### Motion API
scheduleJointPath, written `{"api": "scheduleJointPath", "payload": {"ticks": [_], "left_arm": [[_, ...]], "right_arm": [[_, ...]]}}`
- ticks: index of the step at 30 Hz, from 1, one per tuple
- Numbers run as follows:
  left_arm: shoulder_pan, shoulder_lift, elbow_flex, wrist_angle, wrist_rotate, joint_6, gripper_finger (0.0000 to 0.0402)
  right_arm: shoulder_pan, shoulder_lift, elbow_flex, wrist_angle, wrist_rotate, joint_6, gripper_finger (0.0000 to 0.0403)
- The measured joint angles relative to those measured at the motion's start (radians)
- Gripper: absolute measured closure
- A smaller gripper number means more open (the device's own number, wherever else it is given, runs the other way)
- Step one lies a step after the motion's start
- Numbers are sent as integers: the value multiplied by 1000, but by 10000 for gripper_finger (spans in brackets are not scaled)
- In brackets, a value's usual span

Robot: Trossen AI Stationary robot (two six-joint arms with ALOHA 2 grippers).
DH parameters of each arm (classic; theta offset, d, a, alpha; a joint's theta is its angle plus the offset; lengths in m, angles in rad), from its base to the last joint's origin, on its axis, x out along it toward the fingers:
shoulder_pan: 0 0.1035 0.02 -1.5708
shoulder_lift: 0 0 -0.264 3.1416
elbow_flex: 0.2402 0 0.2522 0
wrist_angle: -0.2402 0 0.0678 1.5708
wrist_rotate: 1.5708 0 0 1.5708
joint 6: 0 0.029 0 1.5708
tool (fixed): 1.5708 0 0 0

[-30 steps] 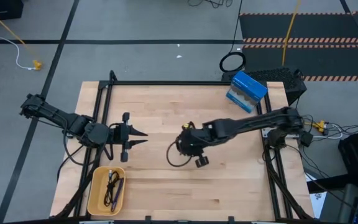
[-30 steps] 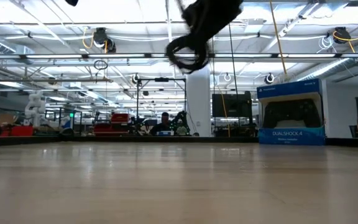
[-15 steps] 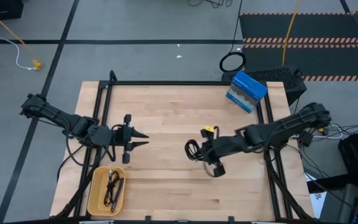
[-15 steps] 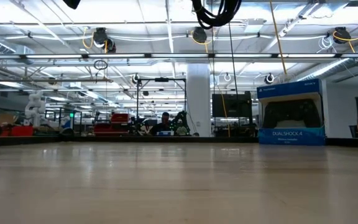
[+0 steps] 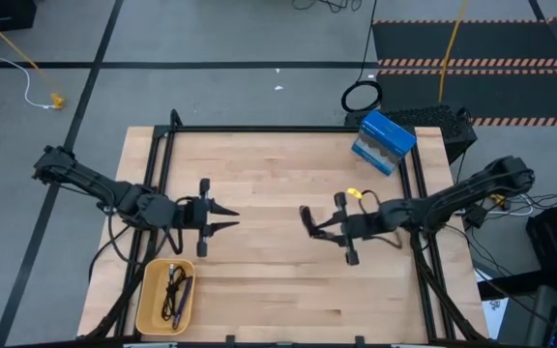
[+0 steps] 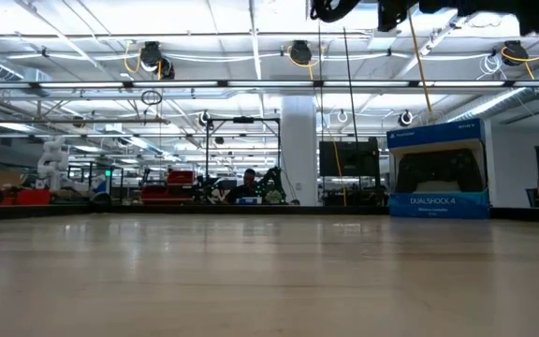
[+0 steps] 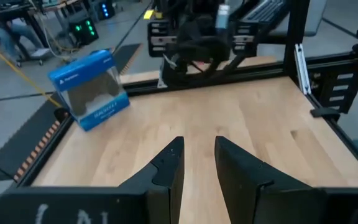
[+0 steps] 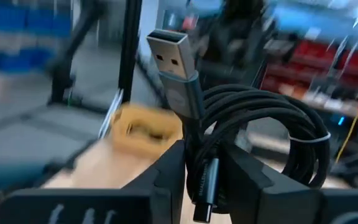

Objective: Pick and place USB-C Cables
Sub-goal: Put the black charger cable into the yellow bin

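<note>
Item: black coiled cable (image 8: 253, 146), pinched in my right gripper (image 5: 309, 220), mid-table. Tray (image 5: 149, 302) lies toward table's front-left corner. Left gripper (image 5: 226, 217) nearer it, fingers slightly apart, empty.

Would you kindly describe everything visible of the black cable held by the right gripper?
The black cable is a braided-looking cord wound into a compact coil, bound by a thin pale tie at one side. A grey-sleeved USB-A plug sticks up from it; a smaller plug hangs down. The right gripper has its jaws clamped on the coil, holding it above the table's middle.

Bright overhead lighting, blurred wrist backgrounds
</note>
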Motion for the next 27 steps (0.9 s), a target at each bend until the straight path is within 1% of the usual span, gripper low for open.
{"api": "scheduleJointPath", "payload": {"ticks": [1, 4, 8, 14, 20, 24, 27], "left_arm": [[1, 2, 0, 2, 0, 1, 309], [1, 14, 0, 24, 0, 23, 309], [3, 14, 0, 47, 0, 53, 309], [17, 14, 0, 51, -1, 68, 309], [24, 14, 0, 58, -1, 96, 309], [24, 14, 0, 101, 0, 120, 309], [24, 14, 0, 130, 0, 168, 309]], "right_arm": [[-6, 1, -33, 76, 0, 0, 326], [-28, 1, -108, 228, -1, 14, 326], [-52, 1, -163, 331, 0, 51, 326], [-72, 1, -169, 341, -1, 90, 326], [-76, 1, -169, 341, -5, 91, 326], [-76, 1, -169, 341, -5, 90, 326], [-77, 1, -169, 341, -6, 90, 326]]}}
